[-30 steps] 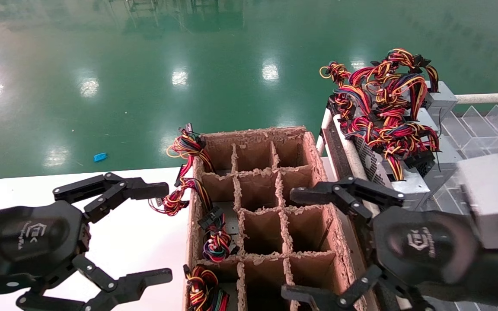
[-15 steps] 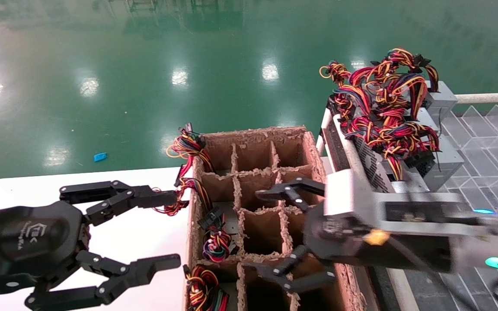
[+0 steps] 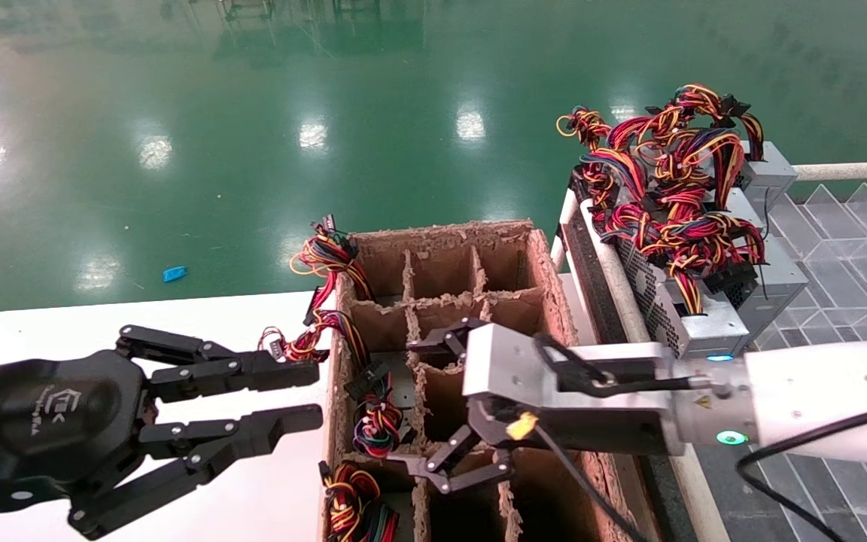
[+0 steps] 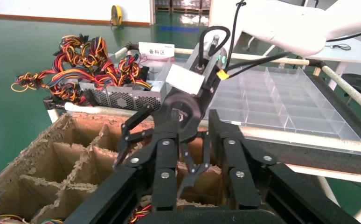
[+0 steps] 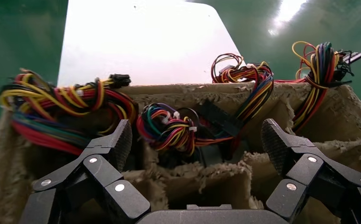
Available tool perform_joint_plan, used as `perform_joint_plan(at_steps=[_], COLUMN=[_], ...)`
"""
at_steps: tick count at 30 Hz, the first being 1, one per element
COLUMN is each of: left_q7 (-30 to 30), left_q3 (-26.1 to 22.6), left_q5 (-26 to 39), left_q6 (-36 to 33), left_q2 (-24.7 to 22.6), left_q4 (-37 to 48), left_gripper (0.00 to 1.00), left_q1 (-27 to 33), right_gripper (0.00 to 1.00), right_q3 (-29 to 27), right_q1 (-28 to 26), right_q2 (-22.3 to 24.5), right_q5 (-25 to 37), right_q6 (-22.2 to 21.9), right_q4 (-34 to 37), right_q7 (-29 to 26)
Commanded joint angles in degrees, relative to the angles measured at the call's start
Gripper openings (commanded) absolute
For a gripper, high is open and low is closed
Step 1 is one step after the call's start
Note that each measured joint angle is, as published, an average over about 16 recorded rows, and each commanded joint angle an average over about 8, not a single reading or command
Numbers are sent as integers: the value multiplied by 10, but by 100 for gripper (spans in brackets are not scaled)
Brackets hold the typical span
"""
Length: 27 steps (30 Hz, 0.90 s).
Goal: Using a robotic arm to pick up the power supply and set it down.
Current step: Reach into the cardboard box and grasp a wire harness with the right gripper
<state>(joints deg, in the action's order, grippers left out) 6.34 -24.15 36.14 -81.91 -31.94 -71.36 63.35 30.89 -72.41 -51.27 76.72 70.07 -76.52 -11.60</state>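
A power supply (image 3: 402, 385) sits in the left column of the brown cardboard divider box (image 3: 550, 282); a strip of grey metal shows, topped by its red, yellow and blue wires (image 5: 169, 128). My right gripper (image 3: 405, 403) reaches in from the right and hovers open over the box's middle cells, just beside that unit. In the right wrist view the right gripper (image 5: 197, 140) has its pads wide apart, nothing between them, the wire bundle just beyond. My left gripper (image 3: 314, 393) hangs over the white table left of the box, open with a narrow gap and empty. The left wrist view shows the left gripper (image 4: 195, 133) facing the right gripper.
Several more power supplies (image 3: 708, 324) with tangled wires are stacked on a rack right of the box. A clear compartment tray (image 3: 855, 226) lies beyond them. Wire bundles (image 3: 320, 256) hang over the box's left wall. White table (image 3: 238, 497) to the left, green floor behind.
My right arm has swung left from beside the rack to over the box, its wrist turned and its gripper kept open. The left gripper's fingers have drawn closer together.
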Motion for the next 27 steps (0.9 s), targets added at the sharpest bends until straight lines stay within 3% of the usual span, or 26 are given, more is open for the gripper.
perform_joint_plan(at_steps=[1, 3, 15, 27], left_q7=[0, 0, 0, 0], left_q3=[0, 0, 0, 0], left_q5=[0, 0, 0, 0], left_q6=[0, 0, 0, 0], left_q2=[0, 0, 0, 0], left_q4=[0, 0, 0, 0], left_gripper=[0, 0, 0, 0], left_q1=[0, 0, 0, 0], right_gripper=[5, 0, 0, 0], right_q3=[5, 9, 28, 18], right_q1=[-1, -3, -6, -4], right_q2=[-8, -15, -43, -30], right_q5=[13, 20, 58, 23], right_q6=[-7, -11, -30, -12], right_q4=[-1, -2, -6, -7], right_q7=[2, 1, -11, -22])
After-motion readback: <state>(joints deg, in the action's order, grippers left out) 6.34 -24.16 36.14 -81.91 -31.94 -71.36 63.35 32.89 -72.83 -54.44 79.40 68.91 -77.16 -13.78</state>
